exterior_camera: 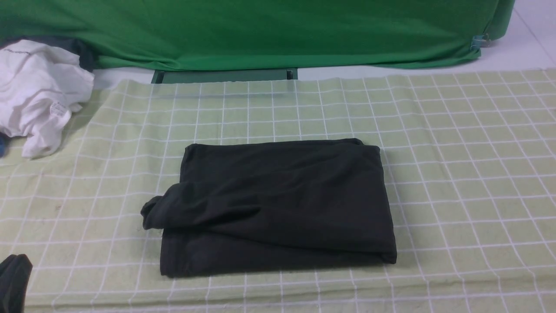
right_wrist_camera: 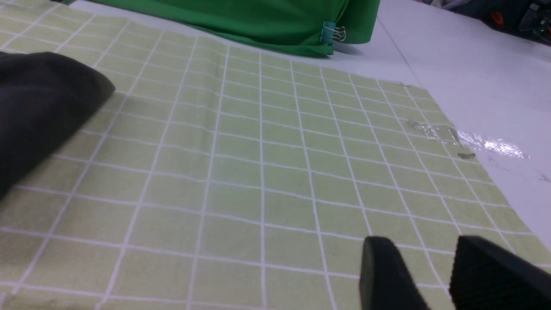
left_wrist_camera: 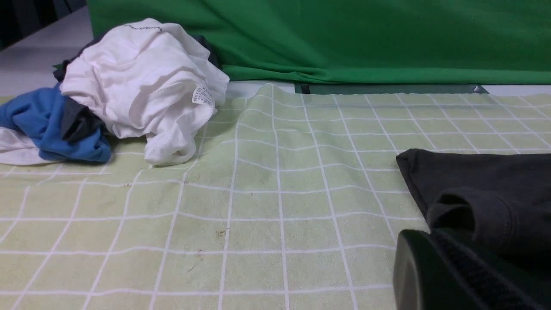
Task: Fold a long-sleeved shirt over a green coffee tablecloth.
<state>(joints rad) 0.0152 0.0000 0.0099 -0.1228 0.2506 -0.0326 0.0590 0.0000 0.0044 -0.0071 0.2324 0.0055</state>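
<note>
Black and blurred at the near left corner of the front view sits the left gripper (exterior_camera: 15, 278), pulled well clear of the shirt (exterior_camera: 278, 204). That shirt lies mid-cloth as a squat black rectangle, folded, with one rolled lump poking out at its left edge. It rests on the tablecloth (exterior_camera: 456, 174), whose grid runs flat around it. A white garment (exterior_camera: 39, 91) is heaped at the far left; green fabric (exterior_camera: 269, 30) hangs behind.

From the left wrist, the gripper (left_wrist_camera: 434, 271) shows one dark finger; its fingers are pressed together on nothing. The shirt (left_wrist_camera: 495, 189) lies just beside it, the rolled lump nearest. White garment (left_wrist_camera: 146, 86) and a blue garment (left_wrist_camera: 51, 125) pile beyond, and the tablecloth (left_wrist_camera: 267, 193) ripples there.

From the right wrist, the right gripper (right_wrist_camera: 430, 280) has its fingers apart over bare tablecloth (right_wrist_camera: 267, 163), empty. The shirt (right_wrist_camera: 38, 103) is well apart.

The fold looks about done. Risk: that loose lump may spring out, or a finger may snag it and drag the stack askew.
</note>
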